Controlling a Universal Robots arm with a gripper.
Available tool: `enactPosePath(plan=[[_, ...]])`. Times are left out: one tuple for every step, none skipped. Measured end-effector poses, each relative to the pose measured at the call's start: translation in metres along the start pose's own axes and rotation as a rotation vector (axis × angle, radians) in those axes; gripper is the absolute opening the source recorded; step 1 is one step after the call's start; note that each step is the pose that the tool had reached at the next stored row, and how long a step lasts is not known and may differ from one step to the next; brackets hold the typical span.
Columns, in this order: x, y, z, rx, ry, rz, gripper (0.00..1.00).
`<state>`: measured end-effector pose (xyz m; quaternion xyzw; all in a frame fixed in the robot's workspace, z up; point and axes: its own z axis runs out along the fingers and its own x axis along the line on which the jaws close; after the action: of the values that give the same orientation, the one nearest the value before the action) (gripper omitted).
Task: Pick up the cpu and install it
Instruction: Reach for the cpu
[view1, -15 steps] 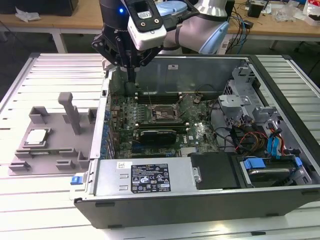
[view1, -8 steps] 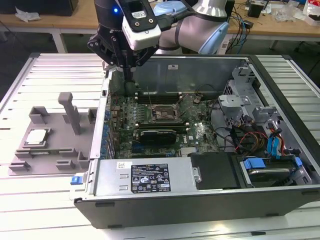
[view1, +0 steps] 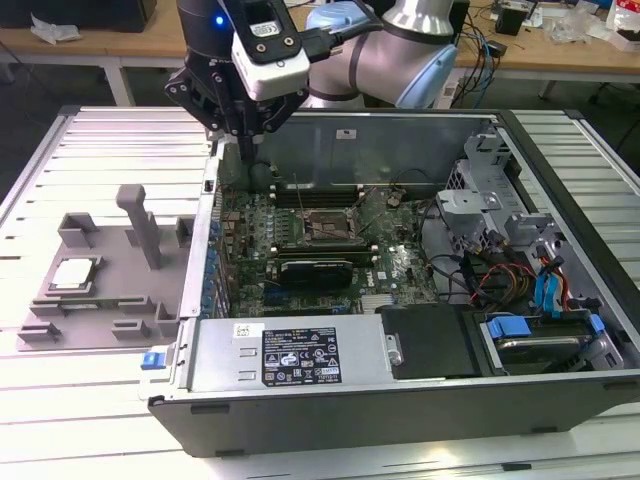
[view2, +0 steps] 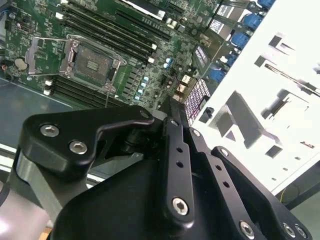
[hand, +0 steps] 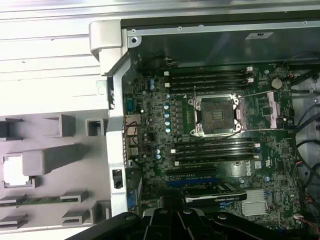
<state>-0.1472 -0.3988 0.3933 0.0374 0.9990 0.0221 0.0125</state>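
While the gripper (view1: 246, 152) hangs over the rear corner of the computer case (view1: 400, 410) with its fingers pressed together on nothing, the cpu (view1: 73, 272) lies flat, metal top up, in a grey fixture (view1: 110, 292) beside the case, well apart from the open socket (view1: 325, 228). Being square, it shows no long axis.

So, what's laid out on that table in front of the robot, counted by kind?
Open computer case: 1
Grey holder tray: 1
CPU chip, lying in the tray: 1
CPU socket, open, on the board inside the case: 1
Memory stick, standing in the tray: 1
Total: 5
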Motion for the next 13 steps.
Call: enactPosePath(plan=[[0.0014, -0.0001, 0.0000, 0.0000, 0.0000, 0.000, 0.11], [0.0041, -0.0003, -0.0001, 0.0000, 0.0000, 0.000, 0.11], [0.0080, -0.0006, -0.0003, 0.0001, 0.0000, 0.000, 0.11], [0.0103, -0.0008, -0.0003, 0.0001, 0.0000, 0.000, 0.11], [0.0122, -0.0009, -0.0003, 0.0000, 0.0000, 0.000, 0.11], [0.0149, -0.0011, -0.0004, 0.0000, 0.0000, 0.000, 0.11], [0.0229, -0.0017, -0.0006, 0.0000, 0.0001, 0.000, 0.11], [0.0287, -0.0021, -0.0007, 0.0000, -0.0001, 0.001, 0.11], [0.0319, -0.0023, -0.0008, 0.0001, 0.0000, 0.001, 0.11], [0.0337, -0.0023, -0.0009, 0.0000, -0.0001, 0.001, 0.11], [0.0353, -0.0022, -0.0009, 0.0000, -0.0001, 0.001, 0.11], [0.0368, -0.0022, -0.0009, 0.0000, -0.0001, 0.001, 0.11], [0.0379, -0.0021, -0.0009, 0.0000, -0.0001, 0.001, 0.11]])
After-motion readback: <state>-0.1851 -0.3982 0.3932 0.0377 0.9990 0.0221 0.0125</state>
